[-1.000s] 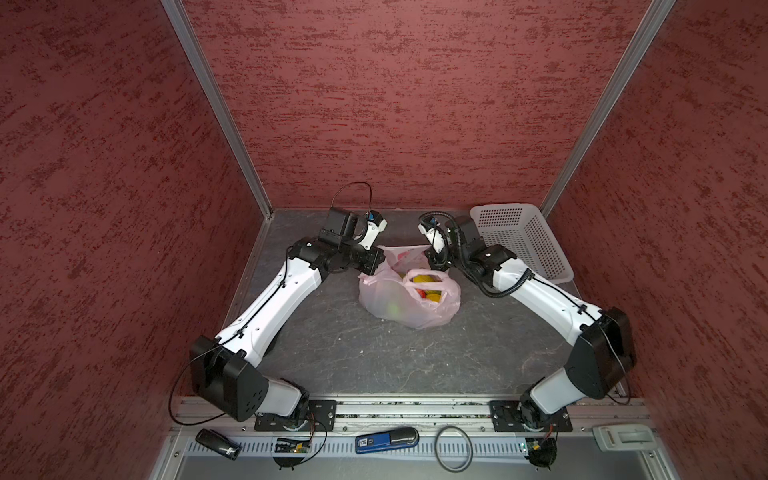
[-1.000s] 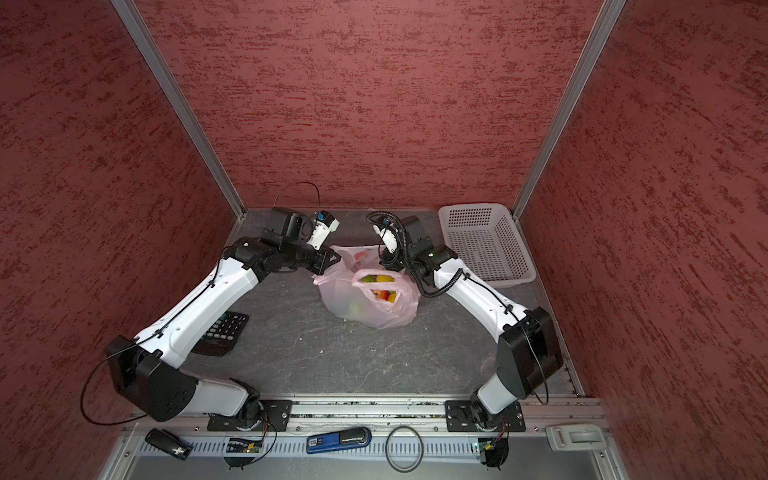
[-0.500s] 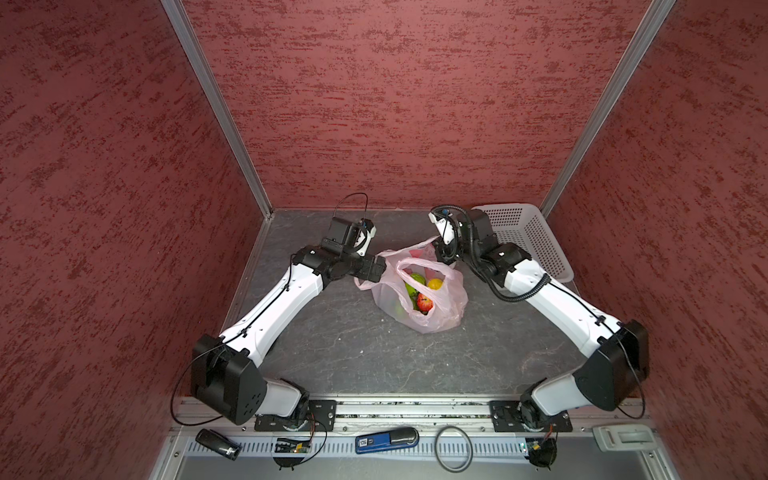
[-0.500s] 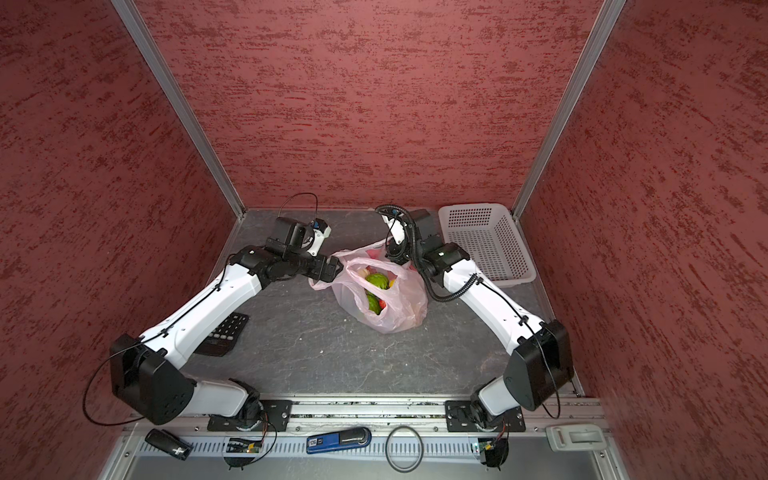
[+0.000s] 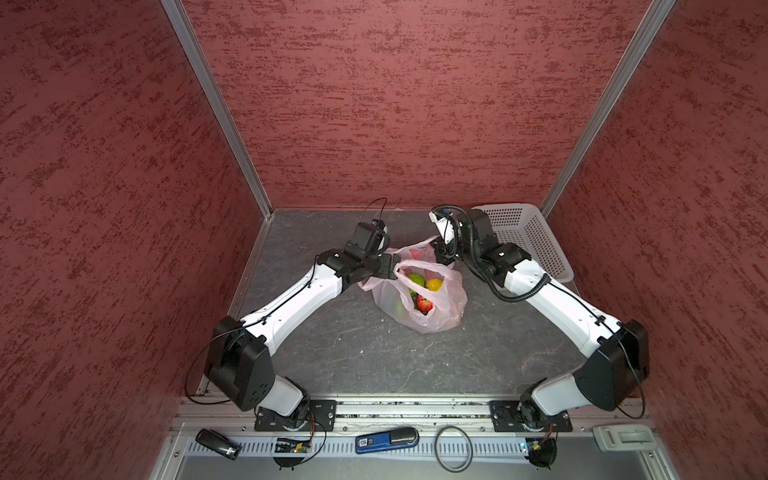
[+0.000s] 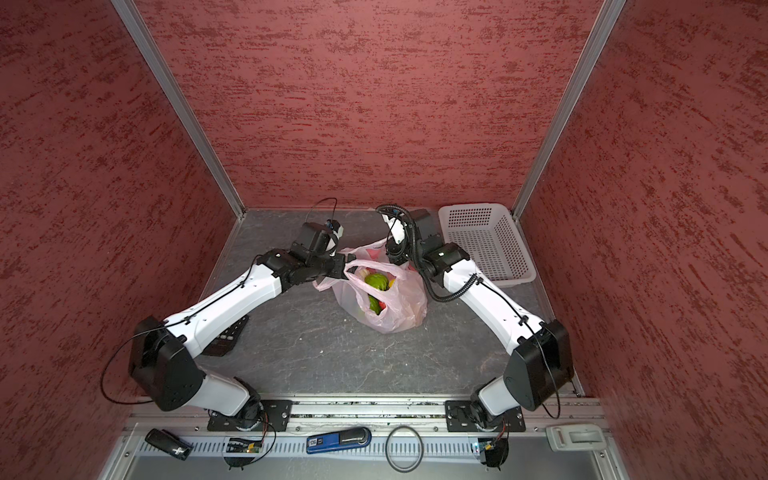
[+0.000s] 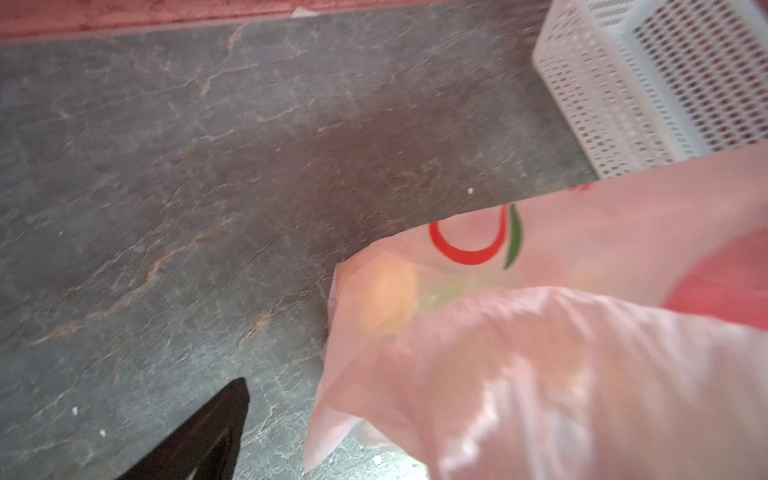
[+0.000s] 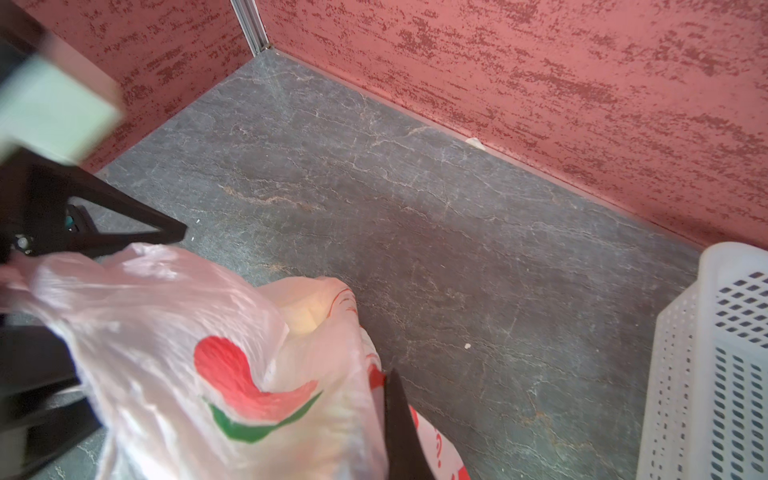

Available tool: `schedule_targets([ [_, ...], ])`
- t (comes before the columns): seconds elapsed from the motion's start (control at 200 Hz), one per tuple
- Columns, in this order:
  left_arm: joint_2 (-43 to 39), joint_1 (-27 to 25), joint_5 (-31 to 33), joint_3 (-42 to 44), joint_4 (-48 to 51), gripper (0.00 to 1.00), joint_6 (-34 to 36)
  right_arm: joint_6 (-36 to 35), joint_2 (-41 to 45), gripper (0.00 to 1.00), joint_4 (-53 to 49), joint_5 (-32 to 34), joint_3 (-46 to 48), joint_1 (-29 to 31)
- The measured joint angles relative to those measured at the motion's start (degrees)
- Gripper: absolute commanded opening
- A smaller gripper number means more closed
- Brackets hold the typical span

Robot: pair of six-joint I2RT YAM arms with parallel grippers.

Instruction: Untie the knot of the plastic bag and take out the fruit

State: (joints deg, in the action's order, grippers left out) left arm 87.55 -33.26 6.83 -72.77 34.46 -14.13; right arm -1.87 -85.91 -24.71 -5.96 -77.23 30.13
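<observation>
The plastic bag (image 5: 436, 320) sits mid-frame in both top views on the grey surface (image 5: 353, 353), with its mouth gaping upward. The fruit (image 5: 424, 304) lies inside, and green, yellow and red pieces show through the opening. The left jaws stand spread apart, released, at the bag's left handle loop. The right jaws are clenched on the bag's upper right edge and hold it up. A white basket (image 5: 528, 232) stands to the bag's right, apart from it.
</observation>
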Motion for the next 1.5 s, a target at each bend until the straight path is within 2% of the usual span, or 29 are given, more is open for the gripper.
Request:
schedule_targets([
  [0.105,3.1,0.2,4.0,0.0,1.1,0.89,-2.1,0.7,0.3,0.00,0.7,-0.3,1.0,0.0],
  [0.336,3.3,4.4,4.7,0.1,2.0,0.49,-2.7,1.2,2.2,0.00,0.9,-0.2,2.5,0.0],
  [0.491,1.0,7.1,0.0,0.7,2.4,0.27,-0.1,1.2,3.3,0.00,0.9,-0.1,3.1,0.1],
  [0.551,-0.2,7.6,-2.5,1.3,2.6,0.16,0.8,1.2,3.3,0.00,0.9,0.0,3.2,0.1],
  [0.616,-1.4,7.7,-5.2,2.1,2.8,0.00,1.6,1.2,3.3,0.00,0.9,0.0,3.2,0.1],
  [0.807,-3.8,7.5,-11.3,4.4,3.8,0.00,2.4,0.9,3.1,0.00,1.2,0.0,3.2,0.2],
  [0.937,-4.4,6.3,-13.1,4.5,6.0,0.00,2.1,0.3,1.0,0.00,1.9,0.2,2.9,0.1],
  [0.982,-4.5,6.1,-13.6,4.4,7.1,0.00,1.7,-0.1,-0.2,0.15,1.8,0.3,2.6,0.0],
  [1.067,-4.6,5.9,-14.6,4.0,9.0,0.00,0.5,-1.0,-2.1,0.50,0.4,0.2,1.0,-0.5],
  [1.162,-4.8,5.9,-15.7,2.6,11.2,0.00,-1.5,-1.9,-2.7,0.73,-3.3,-0.5,-1.7,-1.1],
  [1.227,-5.1,5.8,-16.3,1.7,11.9,0.00,-3.0,-2.4,-2.6,0.83,-6.8,-1.8,-4.6,-1.4],
  [1.308,-5.9,5.5,-17.3,1.2,12.3,0.00,-5.0,-2.5,-2.1,0.91,-11.1,-3.9,-8.7,-1.6],
  [1.498,-7.5,3.8,-18.6,1.2,12.5,0.00,-9.7,-0.6,1.0,0.95,-19.8,-10.3,-15.2,-1.6],
])
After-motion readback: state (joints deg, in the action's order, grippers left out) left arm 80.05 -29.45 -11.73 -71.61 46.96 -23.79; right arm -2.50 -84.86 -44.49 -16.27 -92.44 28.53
